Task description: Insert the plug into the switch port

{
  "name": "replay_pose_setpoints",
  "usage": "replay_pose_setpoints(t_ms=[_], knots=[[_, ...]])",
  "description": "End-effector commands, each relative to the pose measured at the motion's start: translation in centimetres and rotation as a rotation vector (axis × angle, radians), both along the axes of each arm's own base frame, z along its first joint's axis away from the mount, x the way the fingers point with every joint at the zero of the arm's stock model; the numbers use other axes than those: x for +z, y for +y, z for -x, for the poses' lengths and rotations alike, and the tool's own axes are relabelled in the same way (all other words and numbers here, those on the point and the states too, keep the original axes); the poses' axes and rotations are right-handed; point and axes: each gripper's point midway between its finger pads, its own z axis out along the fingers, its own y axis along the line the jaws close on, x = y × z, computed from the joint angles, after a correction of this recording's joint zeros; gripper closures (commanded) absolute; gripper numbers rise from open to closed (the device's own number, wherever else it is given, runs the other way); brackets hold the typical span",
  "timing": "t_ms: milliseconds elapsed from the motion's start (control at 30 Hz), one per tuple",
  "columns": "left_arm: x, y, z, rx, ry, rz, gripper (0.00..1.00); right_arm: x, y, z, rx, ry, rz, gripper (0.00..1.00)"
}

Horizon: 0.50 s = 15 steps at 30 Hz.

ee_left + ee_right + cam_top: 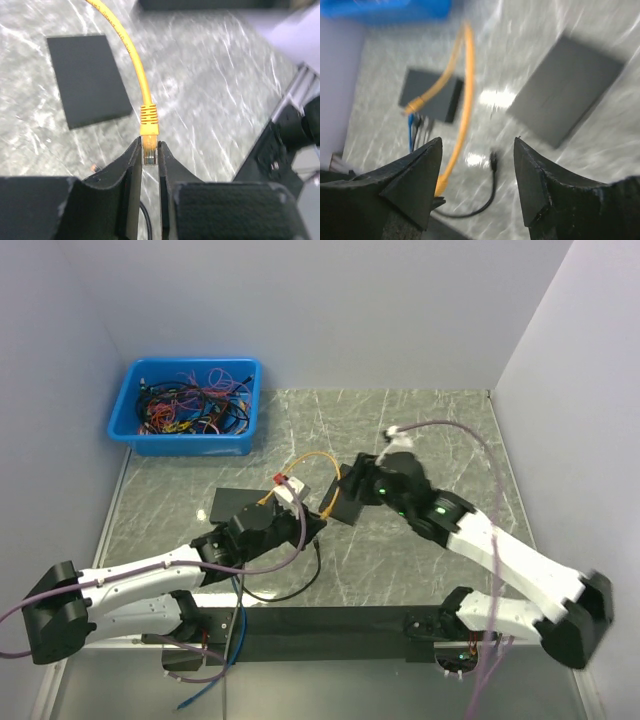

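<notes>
step: plug (149,137) gripped, insertion not begun | left claw (148,150) clenched on the plug of the yellow cable (127,50), over the middle of the surface (430,430) | right claw (478,141) released, empty | next: bring plug to the right claw, which takes hold of the yellow cable

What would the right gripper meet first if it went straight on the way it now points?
The open right gripper would probably reach bare table first, between the yellow cable and the dark flat box; the black cable end lies near that line, and depth is unclear.
</notes>
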Motion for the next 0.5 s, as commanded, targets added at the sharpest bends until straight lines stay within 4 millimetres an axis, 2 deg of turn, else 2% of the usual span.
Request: replay_pose_setpoints(t_ms=[0, 33, 67, 100, 133, 167, 200, 267, 333, 367, 400, 467], knots=[[-0.8, -1.0, 2.1, -0.150, 0.049, -0.115, 0.94, 7.0, -2.8, -0.1, 0.006, -0.301, -0.009, 0.34], [-1.2, -1.4, 2.9, -0.200, 0.071, -0.130, 0.94, 9.0, -3.2, 1.2, 0.048, -0.377, -0.061, 0.34], [-1.1, -1.6, 3.4, -0.230, 0.081, -0.143, 0.94, 10.1, -2.9, 2.1, 0.116, -0.446, -0.067, 0.34], [-2.2, -1.6, 3.9, -0.254, 0.106, -0.189, 0.95, 11.9, -1.9, 3.5, 0.213, -0.517, -0.124, 0.34], [-2.5, -1.6, 4.3, -0.271, 0.118, -0.212, 0.96, 12.7, -1.8, 4.8, 0.288, -0.586, -0.118, 0.33], [-2.0, -2.3, 5.1, -0.304, 0.110, -0.209, 0.96, 13.1, -1.2, 5.6, 0.355, -0.617, -0.119, 0.32], [-2.1, -2.7, 5.7, -0.338, 0.122, -0.211, 0.97, 12.7, 0.0, 7.6, 0.500, -0.611, -0.126, 0.34], [-1.5, -3.4, 6.8, -0.397, 0.132, -0.199, 1.00, 12.6, 1.4, 8.9, 0.627, -0.598, -0.121, 0.46], [-1.2, -3.4, 7.5, -0.404, 0.152, -0.206, 0.99, 11.8, 2.6, 11.5, 0.781, -0.596, -0.179, 0.48], [-1.2, -3.3, 8.4, -0.426, 0.169, -0.214, 0.99, 11.7, 2.8, 12.3, 0.812, -0.604, -0.192, 0.48], [-0.1, -3.1, 9.2, -0.432, 0.171, -0.179, 0.99, 11.7, 2.8, 12.9, 0.830, -0.620, -0.202, 0.48], [0.9, -2.7, 10.7, -0.455, 0.188, -0.152, 1.00, 11.5, 2.4, 14.4, 0.872, -0.639, -0.230, 0.48]])
